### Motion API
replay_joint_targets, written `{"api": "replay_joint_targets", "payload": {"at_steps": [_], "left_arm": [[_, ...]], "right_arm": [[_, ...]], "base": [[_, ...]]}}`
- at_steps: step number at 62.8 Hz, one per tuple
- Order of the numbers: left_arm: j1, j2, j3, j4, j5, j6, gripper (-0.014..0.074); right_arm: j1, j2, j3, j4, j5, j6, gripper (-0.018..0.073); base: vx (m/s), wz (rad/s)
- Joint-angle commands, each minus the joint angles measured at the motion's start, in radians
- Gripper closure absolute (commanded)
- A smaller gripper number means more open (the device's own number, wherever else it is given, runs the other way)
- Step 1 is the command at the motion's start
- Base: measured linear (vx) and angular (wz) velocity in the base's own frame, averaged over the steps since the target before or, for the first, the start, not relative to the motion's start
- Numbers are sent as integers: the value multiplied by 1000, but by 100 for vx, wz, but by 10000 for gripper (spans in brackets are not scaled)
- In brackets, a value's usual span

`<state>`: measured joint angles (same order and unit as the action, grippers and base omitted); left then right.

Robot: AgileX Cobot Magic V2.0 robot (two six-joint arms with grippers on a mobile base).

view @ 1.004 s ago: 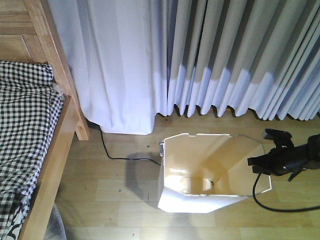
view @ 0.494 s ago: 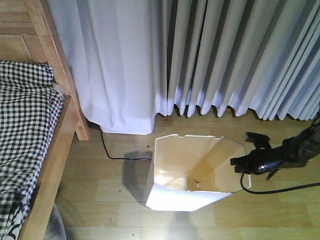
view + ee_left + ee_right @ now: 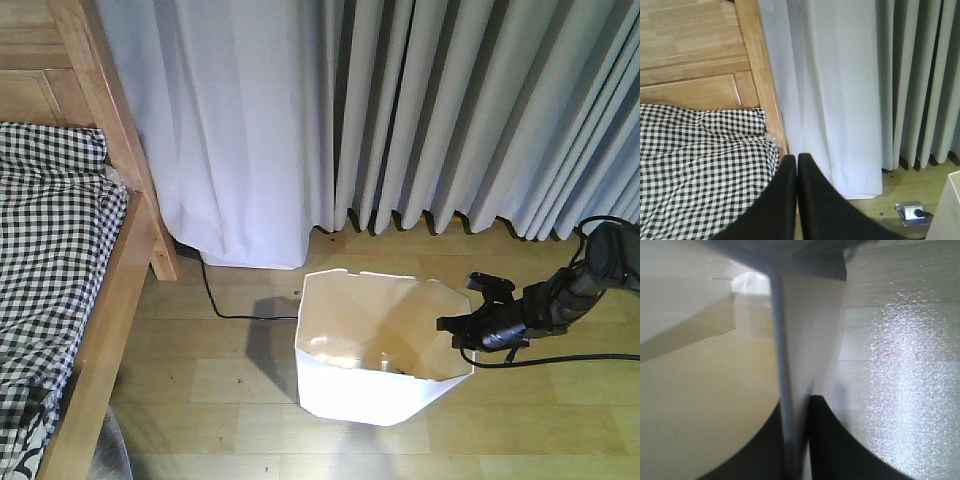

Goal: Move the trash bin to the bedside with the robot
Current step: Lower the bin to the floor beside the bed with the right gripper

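Observation:
The white trash bin (image 3: 372, 385) stands upright on the wood floor, right of the bed, its faceted rim open and cream inside. My right gripper (image 3: 452, 328) on a slim black arm is shut on the bin's right rim wall; in the right wrist view the thin white wall (image 3: 790, 370) runs between its fingers (image 3: 835, 440). The bed (image 3: 110, 290) with its light-brown frame and checked bedding (image 3: 50, 250) is at the left, also in the left wrist view (image 3: 695, 160). My left gripper (image 3: 797, 162) is shut and empty, held above the bed's edge.
Grey and white curtains (image 3: 400, 110) hang along the back down to the floor. A black cable (image 3: 225, 305) runs on the floor from under the curtain toward the bin. A floor socket (image 3: 912, 212) with a plug lies near the bin's corner (image 3: 945, 210).
The bin has slid left toward the bed with my right gripper holding its rim, and it has come from a tilt to standing upright.

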<state>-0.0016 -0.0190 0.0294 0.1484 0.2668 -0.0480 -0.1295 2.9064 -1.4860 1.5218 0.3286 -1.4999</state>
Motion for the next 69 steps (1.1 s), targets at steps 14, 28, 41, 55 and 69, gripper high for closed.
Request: {"api": "replay_joint_targets", "payload": {"at_steps": [14,28,41,55,69], "left_arm": [[-6,-10,29,-1,-73,-8,602],[-6,-10,29,-1,-73,-8,602],[-6,-10,29,-1,-73,-8,602],[-6,-10,29,-1,-73,-8,602],[-6,-10,29,-1,-73,-8,602]], "right_arm": [[27,-18,-114,45,130,17,566],[27,33,-184,44,133,17,561],[27,67,-223,35,131,13,556],[27,81,-240,-6,124,12,546],[27,81,-240,-6,122,12,518]], "base": [[0,0],[0,0],[0,0],[0,0],[0,0]]}}
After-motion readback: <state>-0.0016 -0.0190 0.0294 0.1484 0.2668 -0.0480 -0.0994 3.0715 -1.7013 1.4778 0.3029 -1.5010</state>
